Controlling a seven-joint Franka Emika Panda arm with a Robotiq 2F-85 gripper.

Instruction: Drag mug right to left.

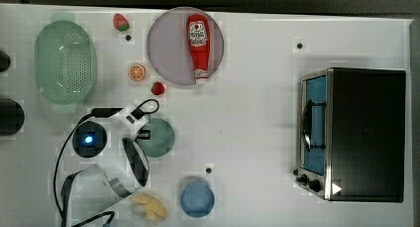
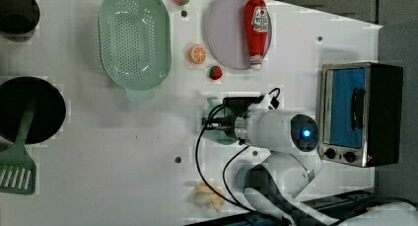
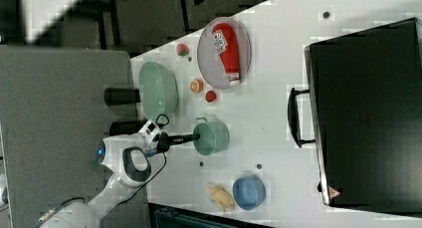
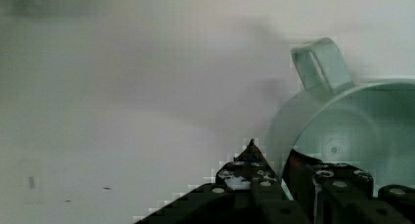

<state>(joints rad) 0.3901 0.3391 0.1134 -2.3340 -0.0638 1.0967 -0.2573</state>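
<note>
Presently: hand (image 4: 284,160) clamped on rim of muted teal-green round mug (image 1: 159,137), one finger inside, on white bench (image 1: 257,128).

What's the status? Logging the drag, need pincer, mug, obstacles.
Pincer clamped across rim of teal-green round mug. Mug upright on white table. Small red strawberry and orange slice nearby, apart from it.

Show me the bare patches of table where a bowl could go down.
The widest bare stretch lies between the lilac plate, the mug and the toaster oven. It is crowded on the top view's left, around the colander, orange slice and strawberries.
</note>
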